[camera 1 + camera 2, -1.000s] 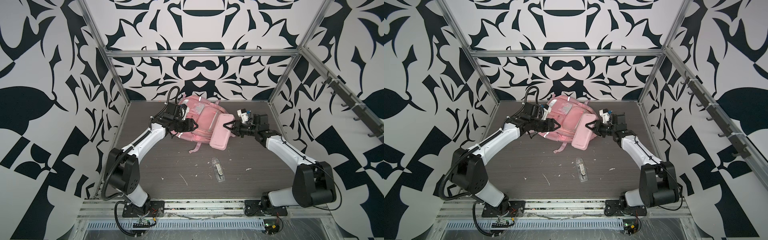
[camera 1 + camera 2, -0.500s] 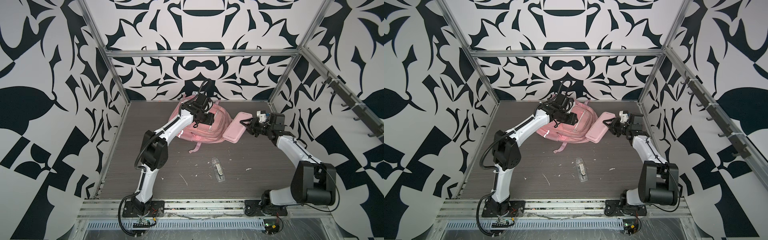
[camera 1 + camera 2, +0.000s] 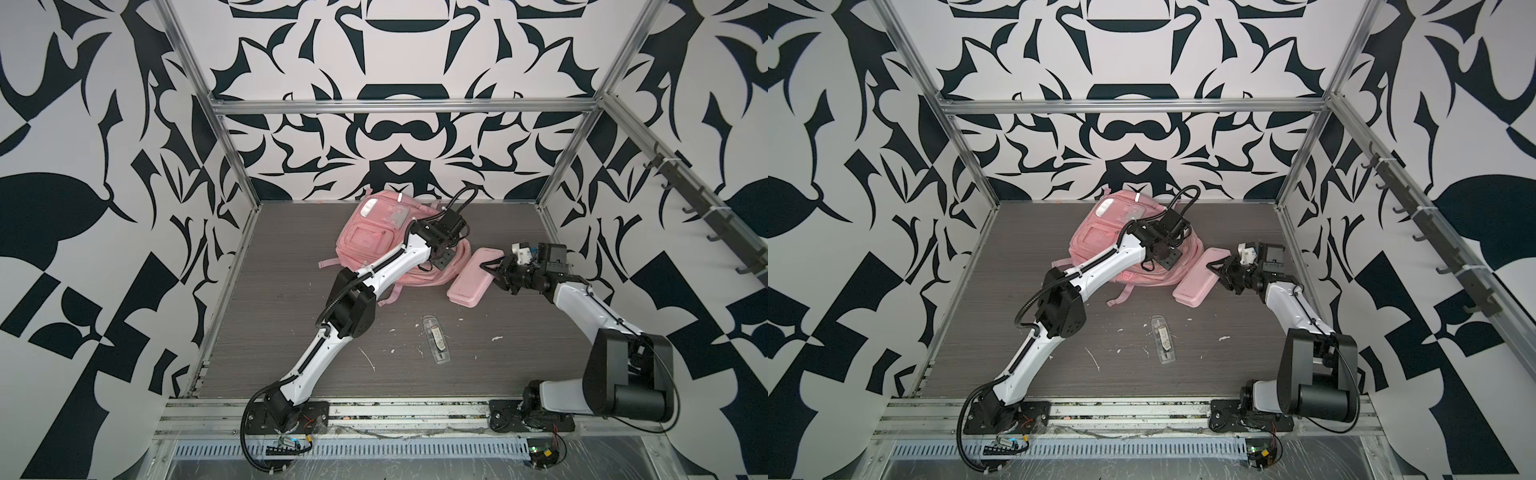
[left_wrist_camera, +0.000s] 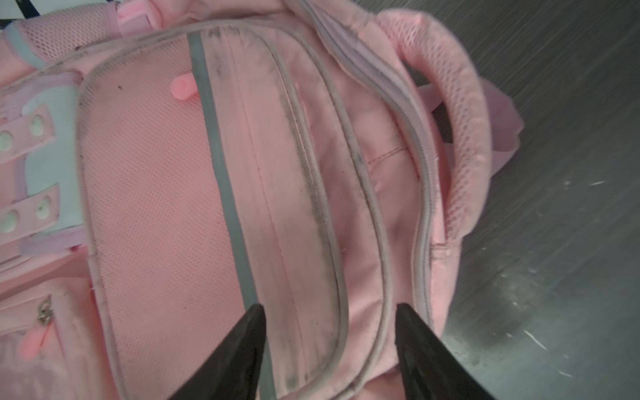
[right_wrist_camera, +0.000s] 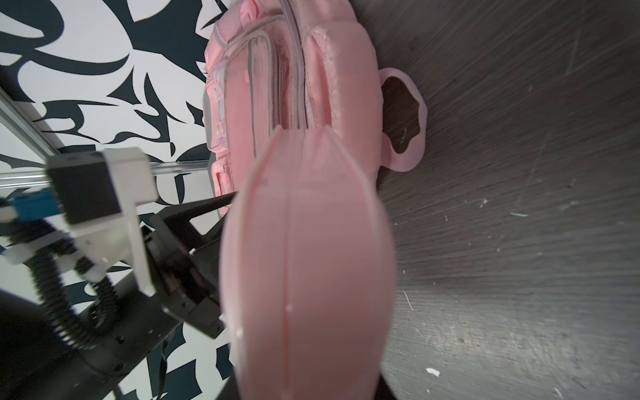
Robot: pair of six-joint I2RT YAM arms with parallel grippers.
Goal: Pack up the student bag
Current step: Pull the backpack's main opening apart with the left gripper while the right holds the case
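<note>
- The student bag (image 3: 374, 232) lies far-centre on your desk (image 3: 282, 332), apparently unopened.
- Your left hand (image 4: 327, 308) hovers open above it.
- Your right hand (image 3: 492, 269) grips the pencil case (image 3: 465, 284) just right of the bag, not yet packed.

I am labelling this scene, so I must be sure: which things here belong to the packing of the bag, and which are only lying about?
For the job:
backpack
pencil case, held in the right gripper

Lying about, untouched for now:
clear plastic packet on the table
white scraps near it
</note>
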